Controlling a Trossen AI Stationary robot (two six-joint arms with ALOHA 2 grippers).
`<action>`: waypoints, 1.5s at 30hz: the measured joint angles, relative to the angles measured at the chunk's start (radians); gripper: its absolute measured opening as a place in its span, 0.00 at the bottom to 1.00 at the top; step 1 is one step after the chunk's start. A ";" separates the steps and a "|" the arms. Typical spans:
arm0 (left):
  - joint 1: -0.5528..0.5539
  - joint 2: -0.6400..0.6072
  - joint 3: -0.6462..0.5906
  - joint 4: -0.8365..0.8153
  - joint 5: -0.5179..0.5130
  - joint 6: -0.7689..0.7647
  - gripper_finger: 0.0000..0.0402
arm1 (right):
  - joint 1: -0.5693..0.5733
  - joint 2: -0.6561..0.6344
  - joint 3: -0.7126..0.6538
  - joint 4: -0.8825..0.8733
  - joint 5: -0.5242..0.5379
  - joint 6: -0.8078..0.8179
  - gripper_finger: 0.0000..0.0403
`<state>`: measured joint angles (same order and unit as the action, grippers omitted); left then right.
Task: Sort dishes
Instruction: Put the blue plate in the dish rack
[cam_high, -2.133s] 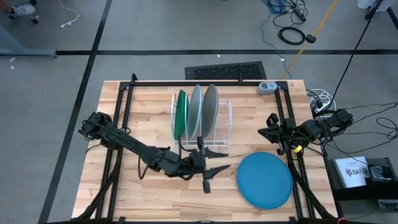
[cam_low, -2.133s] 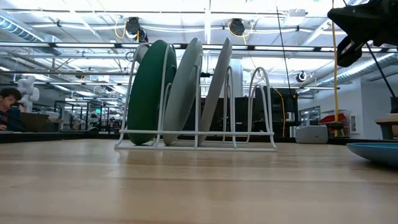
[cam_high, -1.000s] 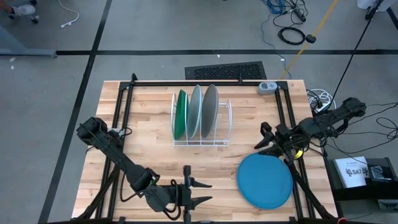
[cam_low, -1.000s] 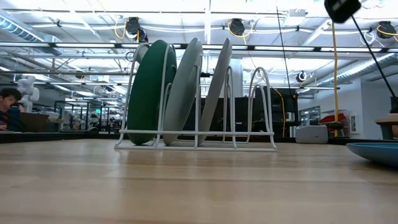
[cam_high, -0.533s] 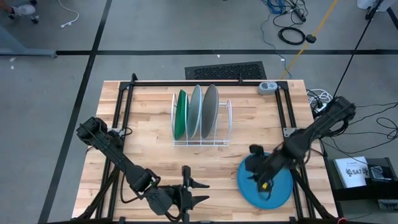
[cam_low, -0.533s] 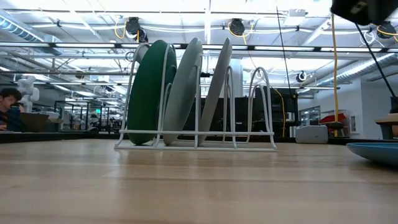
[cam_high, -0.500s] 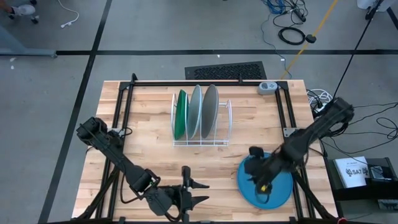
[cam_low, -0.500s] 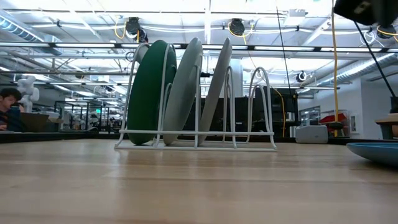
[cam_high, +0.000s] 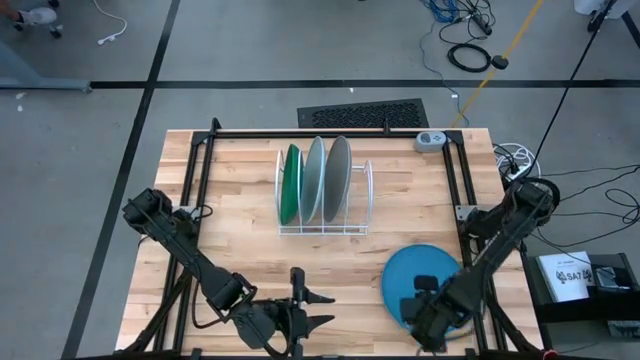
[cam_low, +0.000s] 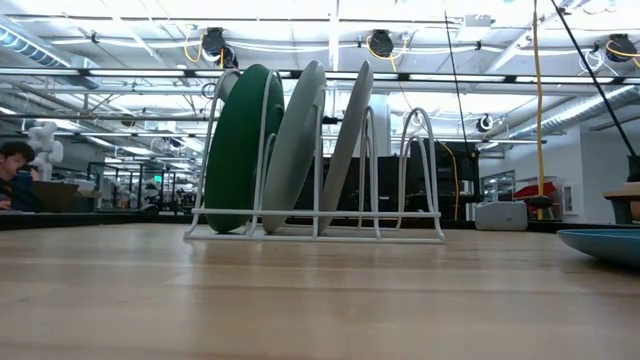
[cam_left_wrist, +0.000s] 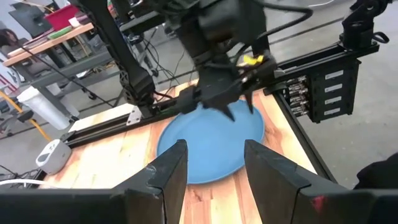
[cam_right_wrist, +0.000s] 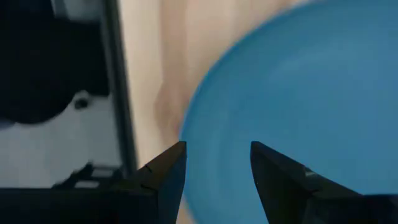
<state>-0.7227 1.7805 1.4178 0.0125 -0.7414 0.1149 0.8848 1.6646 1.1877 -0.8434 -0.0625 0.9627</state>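
A pale butcher-block table (cam_high: 240, 200) of glued wooden strips is carrying a white wire rack (cam_high: 322, 186) near its middle. Three round, flat plates are standing on edge in the rack's slots, side by side and leaning slightly: a matte dark green plate (cam_high: 292, 182), a pale light blue plate (cam_high: 315, 177) in the middle, and a grey plate (cam_high: 339, 177). In the low view the rack's thin looped wires are framing the green plate (cam_low: 238, 150), the pale plate (cam_low: 295, 145) and the grey plate (cam_low: 348, 140).

A smooth medium blue plate (cam_high: 420, 270) is lying flat on the table's front right area, well apart from the rack; only its shallow rim (cam_low: 600, 244) is showing in the low view.

The right gripper (cam_high: 428, 312) is hanging over the near edge of this blue plate (cam_right_wrist: 280, 112), its two dark wedge-shaped fingers spread apart and holding nothing, with the plate's curved rim passing between them.

The left gripper (cam_high: 305, 312) is waiting at the table's front edge, left of the blue plate (cam_left_wrist: 211, 146), its fingers also parted and empty.
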 joint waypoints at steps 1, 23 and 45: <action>0.000 0.000 0.000 -0.003 0.000 -0.001 0.40 | 0.022 0.006 0.000 -0.001 -0.008 0.019 0.43; 0.004 0.000 0.000 0.005 0.004 -0.031 0.40 | 0.271 0.202 -0.001 -0.085 -0.066 -0.067 0.43; 0.007 0.000 0.000 0.008 0.004 -0.059 0.40 | 0.242 0.227 0.021 -0.148 0.117 -0.172 0.02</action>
<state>-0.7158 1.7805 1.4174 0.0200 -0.7372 0.0563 1.1266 1.8915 1.2085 -0.9918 0.0544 0.7904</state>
